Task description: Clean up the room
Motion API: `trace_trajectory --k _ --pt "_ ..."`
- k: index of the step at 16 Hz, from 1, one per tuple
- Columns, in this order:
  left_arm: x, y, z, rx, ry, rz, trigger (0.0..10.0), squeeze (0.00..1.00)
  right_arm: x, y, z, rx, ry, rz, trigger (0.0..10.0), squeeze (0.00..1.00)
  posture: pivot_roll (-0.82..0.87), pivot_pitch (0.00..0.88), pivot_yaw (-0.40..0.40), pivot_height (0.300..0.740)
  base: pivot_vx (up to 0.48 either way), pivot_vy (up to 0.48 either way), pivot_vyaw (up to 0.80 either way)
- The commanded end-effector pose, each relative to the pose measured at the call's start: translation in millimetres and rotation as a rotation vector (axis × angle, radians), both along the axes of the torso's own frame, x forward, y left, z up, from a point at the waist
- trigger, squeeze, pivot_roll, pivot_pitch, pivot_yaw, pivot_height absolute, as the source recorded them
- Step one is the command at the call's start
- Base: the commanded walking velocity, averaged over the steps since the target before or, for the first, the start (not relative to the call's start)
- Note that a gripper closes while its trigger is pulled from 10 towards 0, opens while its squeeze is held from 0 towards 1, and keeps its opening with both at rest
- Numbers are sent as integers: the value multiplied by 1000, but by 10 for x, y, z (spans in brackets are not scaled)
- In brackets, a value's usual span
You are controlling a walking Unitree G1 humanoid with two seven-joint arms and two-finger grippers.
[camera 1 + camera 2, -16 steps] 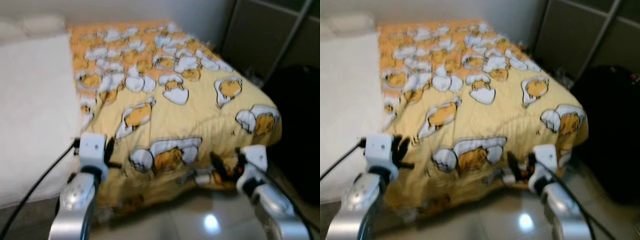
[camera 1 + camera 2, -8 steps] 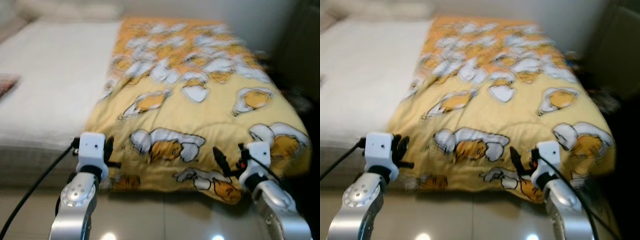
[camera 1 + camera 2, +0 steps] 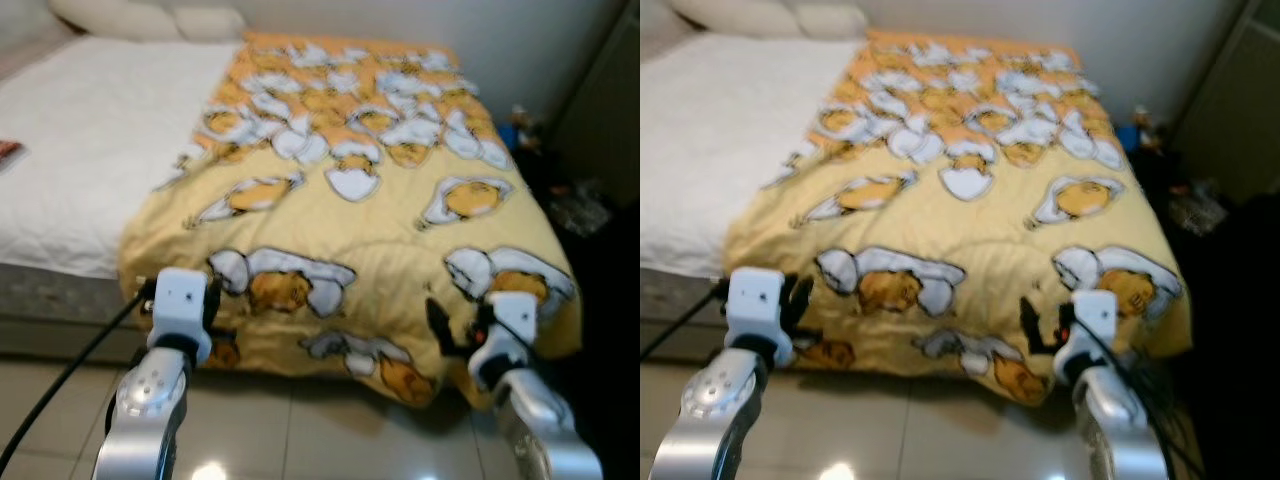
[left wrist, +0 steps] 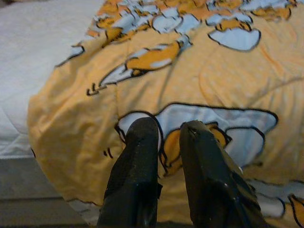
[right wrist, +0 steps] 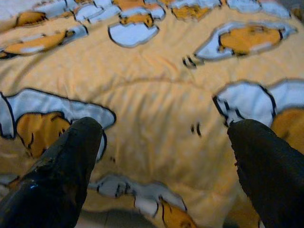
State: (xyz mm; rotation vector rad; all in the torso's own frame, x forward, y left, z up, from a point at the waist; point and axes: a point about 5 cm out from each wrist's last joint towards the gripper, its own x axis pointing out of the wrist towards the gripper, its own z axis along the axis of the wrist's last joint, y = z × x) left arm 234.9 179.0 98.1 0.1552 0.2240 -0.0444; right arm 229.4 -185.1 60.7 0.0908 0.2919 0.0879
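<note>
A yellow blanket [image 3: 360, 210] printed with egg characters lies spread over the right half of a bed, its edge hanging over the foot end toward the floor. My left gripper [image 3: 214, 300] is raised in front of the blanket's lower left corner, fingers [image 4: 137, 156] nearly together with nothing between them. Over at the lower right corner, the right gripper [image 3: 455, 325] has its fingers [image 5: 76, 147] spread wide, the blanket [image 5: 161, 104] showing between them. Neither gripper touches the cloth.
The bed's white sheet [image 3: 80, 140] is bare on the left, with pillows [image 3: 150, 18] at the head and a small reddish thing [image 3: 8, 152] at the left edge. Dark clutter [image 3: 585, 200] and a cupboard stand right of the bed. Glossy tiles [image 3: 300, 430] lie below.
The whole picture has shifted as the camera moved: the bed's foot now faces me more squarely and farther off. Both grippers have moved along with the camera.
</note>
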Motion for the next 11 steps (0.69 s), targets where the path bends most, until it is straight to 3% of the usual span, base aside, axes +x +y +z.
trace_trajectory --k 1,8,11 --pt "26 38 19 38 -4 -16 10000 0 6 4 -1 0 3 -11 10000 0 -87 0 -25 740 0 0 0" --pt "86 92 45 5 3 -36 10000 0 -26 41 -80 36 28 -56 10000 0 -83 0 -1 740 0 0 0" --pt "75 90 79 -24 -6 -50 10000 0 -58 73 -72 46 24 -55 10000 0 -94 0 13 740 0 480 0"
